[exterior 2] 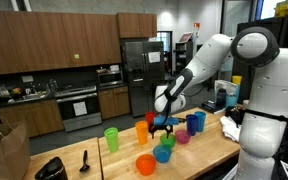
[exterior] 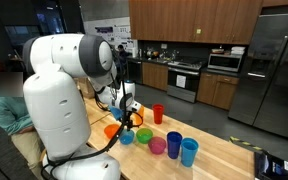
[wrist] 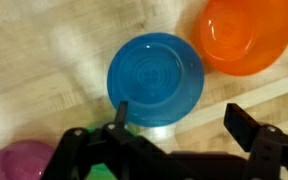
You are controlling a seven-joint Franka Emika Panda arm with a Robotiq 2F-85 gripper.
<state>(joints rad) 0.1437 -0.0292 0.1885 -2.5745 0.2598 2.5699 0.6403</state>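
Blue bowl (wrist: 154,78) sits beneath my released gripper (wrist: 176,112); dropping off-centre, a finger could clip its rim and shove it into the orange bowl (wrist: 246,35).

Kitchen interior. Dark wooden wall cabinets (exterior: 189,18) are running along the back wall in both exterior views. A tall stainless-steel refrigerator (exterior: 269,65) is standing at the end of the run, its doors catching reflections. A steel range (exterior: 184,80) is sitting among matching wooden base cabinets (exterior: 220,92), and a microwave (exterior: 224,60) is showing just beside it. A pale wooden worktop (exterior: 229,150) is filling the foreground, its grain showing in the wrist view.
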